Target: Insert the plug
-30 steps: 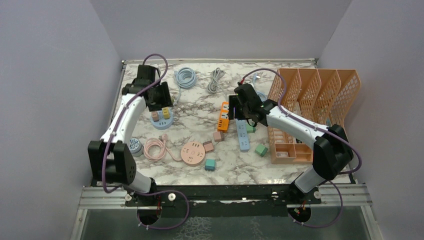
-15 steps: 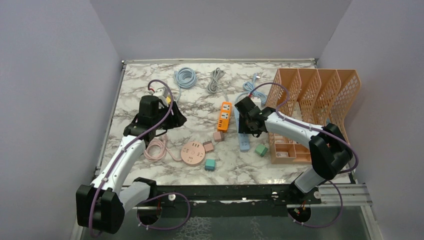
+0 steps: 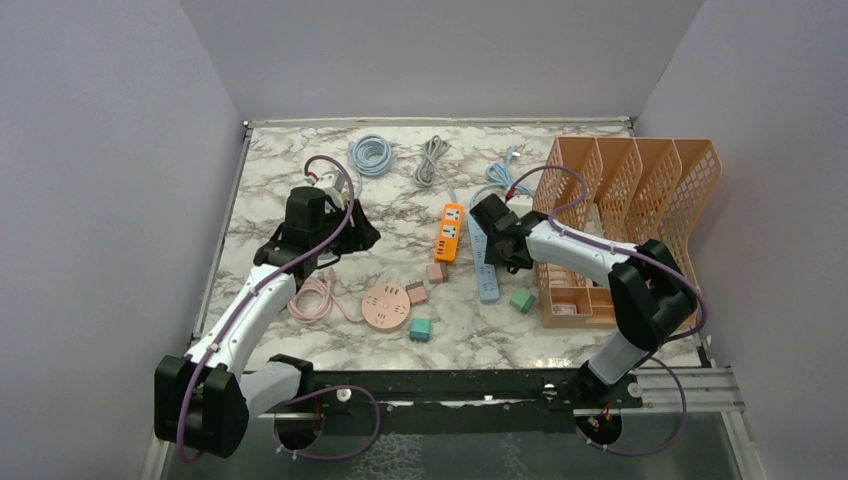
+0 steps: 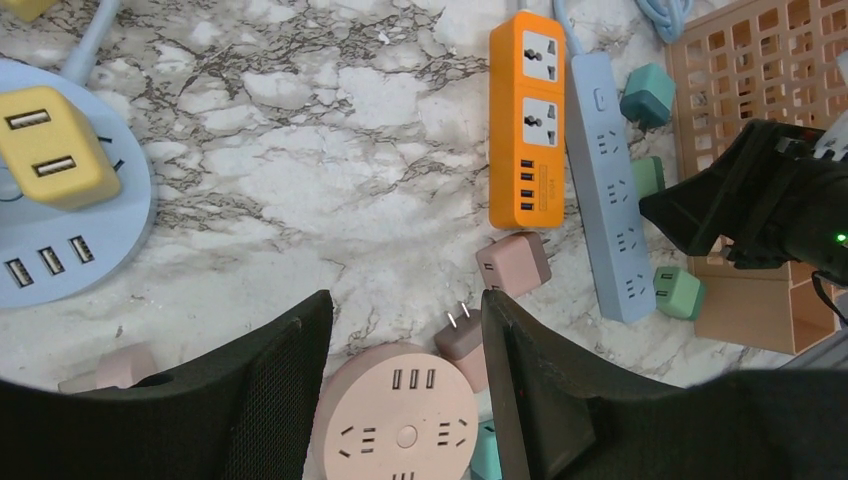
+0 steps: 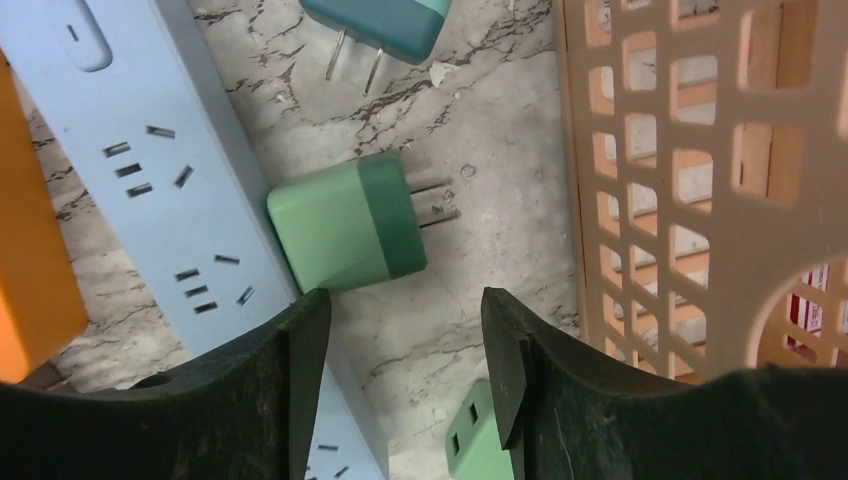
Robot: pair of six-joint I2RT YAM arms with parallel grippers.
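R wrist cam gives detail the top cam lacks: green plug (image 5: 348,236) lies flat on the marble table (image 5: 480,130), 2 prongs pointing at the peach rack (image 5: 700,180), its body right beside the blue strip (image 5: 160,180). A teal plug (image 5: 385,20) lies further out, and a paler green plug (image 5: 480,440) is partly hidden by one finger. In the top cam the R gripper (image 3: 497,240) covers that spot, so the green plug can't be made out there.

L wrist cam adds the wider layout: orange strip (image 4: 526,115) alongside the blue strip, pink plug (image 4: 513,262) near the orange strip's end, round pink hub (image 4: 400,420) btw the L fingers, yellow adapter (image 4: 55,150) on a pale-blue round hub (image 4: 60,260).

Green plug vs R gripper (image 5: 403,300): just beyond the fingertips, offset twd the strip-side finger, not btw the pads. R fingers spread apart, nothing held. L gripper (image 4: 405,305) also spread wide w/ nothing in it, above the table and well apart from the green plug.
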